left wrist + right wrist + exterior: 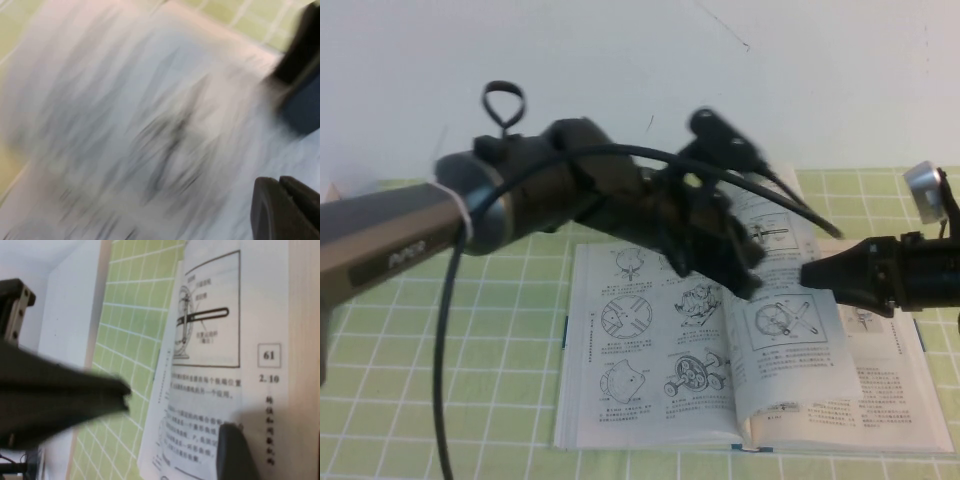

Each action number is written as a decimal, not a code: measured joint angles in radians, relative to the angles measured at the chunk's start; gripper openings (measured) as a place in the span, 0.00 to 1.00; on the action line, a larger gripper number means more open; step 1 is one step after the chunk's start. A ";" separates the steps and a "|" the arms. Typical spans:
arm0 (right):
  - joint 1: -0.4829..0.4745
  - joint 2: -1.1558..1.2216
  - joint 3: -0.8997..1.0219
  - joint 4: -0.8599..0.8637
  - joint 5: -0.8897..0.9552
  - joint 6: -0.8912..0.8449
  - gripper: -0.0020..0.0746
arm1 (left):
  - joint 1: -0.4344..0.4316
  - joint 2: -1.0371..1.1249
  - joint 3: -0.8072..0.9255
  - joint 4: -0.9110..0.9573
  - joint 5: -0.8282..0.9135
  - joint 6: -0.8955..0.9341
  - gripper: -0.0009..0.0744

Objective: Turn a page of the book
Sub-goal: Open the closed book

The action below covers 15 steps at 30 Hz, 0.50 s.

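The book (pixel 660 380) lay open and flat on the green-checked tabletop (pixel 440 380). One page (pixel 785 330), printed with boxed wheel drawings, stood lifted near the spine.

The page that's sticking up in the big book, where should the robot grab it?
Probably the free outer edge of the thin white paper page, coming from the robot's right, where it stands lifted off the thick open textbook. The right gripper sits beside that edge; the left gripper hovers above the spine. A pinch suits one thin leaf.
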 joint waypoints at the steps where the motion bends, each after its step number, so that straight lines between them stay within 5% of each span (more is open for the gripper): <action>1: 0.012 0.000 0.000 0.014 -0.002 -0.010 0.44 | -0.028 -0.001 -0.016 0.015 0.001 0.002 0.01; 15: 0.053 0.000 0.000 0.066 -0.049 -0.059 0.44 | -0.287 -0.006 -0.106 0.188 0.066 -0.053 0.01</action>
